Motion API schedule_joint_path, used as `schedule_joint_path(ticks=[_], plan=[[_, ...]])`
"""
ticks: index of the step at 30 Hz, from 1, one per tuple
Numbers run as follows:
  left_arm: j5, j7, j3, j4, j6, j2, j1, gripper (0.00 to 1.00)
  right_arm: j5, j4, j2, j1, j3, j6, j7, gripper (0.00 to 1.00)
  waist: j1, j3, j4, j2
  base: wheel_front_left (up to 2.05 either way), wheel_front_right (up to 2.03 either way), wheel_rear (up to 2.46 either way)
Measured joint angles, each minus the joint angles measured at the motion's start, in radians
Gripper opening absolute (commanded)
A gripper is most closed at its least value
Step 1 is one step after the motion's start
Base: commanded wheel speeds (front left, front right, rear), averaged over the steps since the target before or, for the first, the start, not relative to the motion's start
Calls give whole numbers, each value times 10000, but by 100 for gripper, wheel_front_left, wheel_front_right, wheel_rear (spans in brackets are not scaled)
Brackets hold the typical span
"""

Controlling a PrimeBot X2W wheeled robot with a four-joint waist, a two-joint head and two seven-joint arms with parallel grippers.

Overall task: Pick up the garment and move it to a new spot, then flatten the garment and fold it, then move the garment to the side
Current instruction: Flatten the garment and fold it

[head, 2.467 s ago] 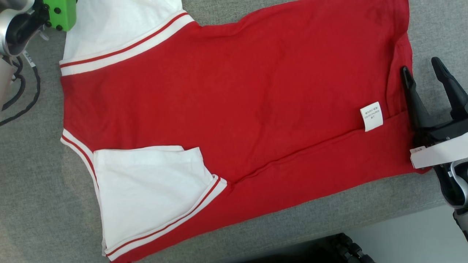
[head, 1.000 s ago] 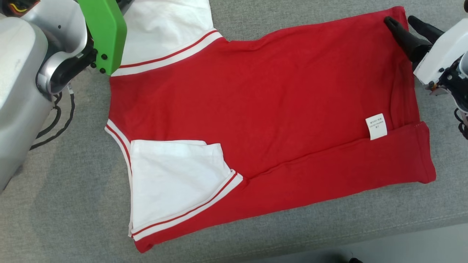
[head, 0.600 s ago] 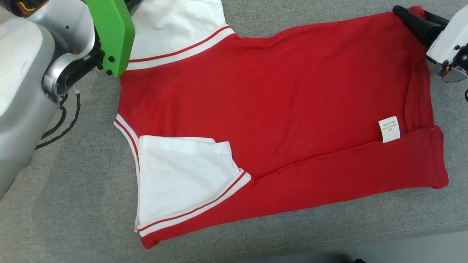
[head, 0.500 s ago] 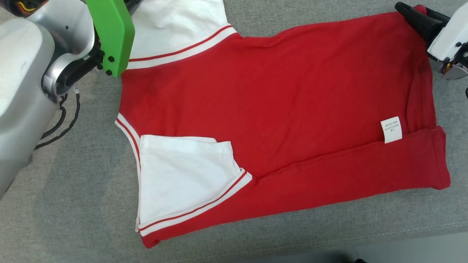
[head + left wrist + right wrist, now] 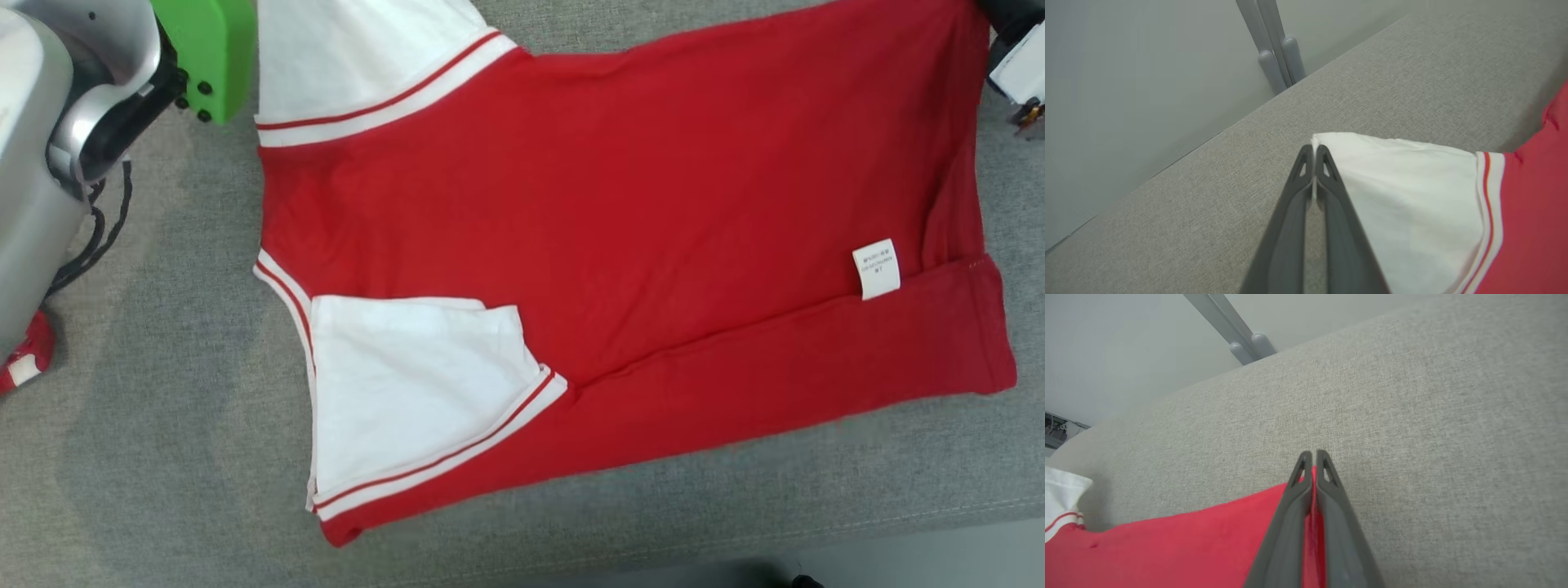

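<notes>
A red garment (image 5: 620, 220) with white sleeves lies spread on the grey cushion (image 5: 147, 425), its near long edge folded over and one white sleeve (image 5: 408, 392) folded onto the body. In the left wrist view my left gripper (image 5: 1314, 149) is shut on the corner of the far white sleeve (image 5: 1412, 196). In the right wrist view my right gripper (image 5: 1314, 455) is shut on the far red hem corner (image 5: 1208, 547). A white care label (image 5: 876, 269) shows near the right end.
The cushion's front edge (image 5: 816, 531) runs along the bottom of the head view, with pale floor beyond it. My left arm's silver housing (image 5: 41, 163) and green cover (image 5: 204, 49) stand at the upper left. Grey metal bars (image 5: 1274, 45) rise behind the cushion's far edge.
The head view has shifted. My right gripper went from open at the near right hem to shut on the far right corner. My left arm rose at the upper left.
</notes>
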Motion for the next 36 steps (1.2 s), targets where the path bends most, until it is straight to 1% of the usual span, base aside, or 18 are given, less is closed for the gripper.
schedule_joint_path(ticks=[7,9,14,20,25,31,36], plan=[[460,-1381,343,234,77,-35,-480,0,134,-150,-282,-155,-12,0,-1053,0,-1,-86,43,0,0,0,0],[456,-1634,412,301,75,-113,-517,0,161,-173,-416,-161,8,-2,-1256,0,-1,-138,79,0,0,0,0],[-15,-1793,395,192,-8,-230,-175,0,422,-564,-700,159,278,0,-1764,0,-1,-349,193,0,0,0,0],[-696,-2023,504,-694,-4,155,1056,0,941,-1210,-1097,1193,719,-2,-2408,0,-1,-729,296,0,0,0,0],[-1216,-2157,608,-1927,341,642,2419,0,1381,-1429,-1444,2059,1022,-2,-2899,0,-1,-1149,376,0,0,0,0],[-1680,-2299,667,-3758,978,1333,4056,0,2031,-1593,-1866,3039,1256,-2,-3344,0,-1,-1705,518,0,0,0,0],[-1827,-2360,558,-4928,1532,1799,5159,0,2238,-1542,-2180,3583,1444,-2,-3636,0,-1,-1972,675,0,0,0,0]])
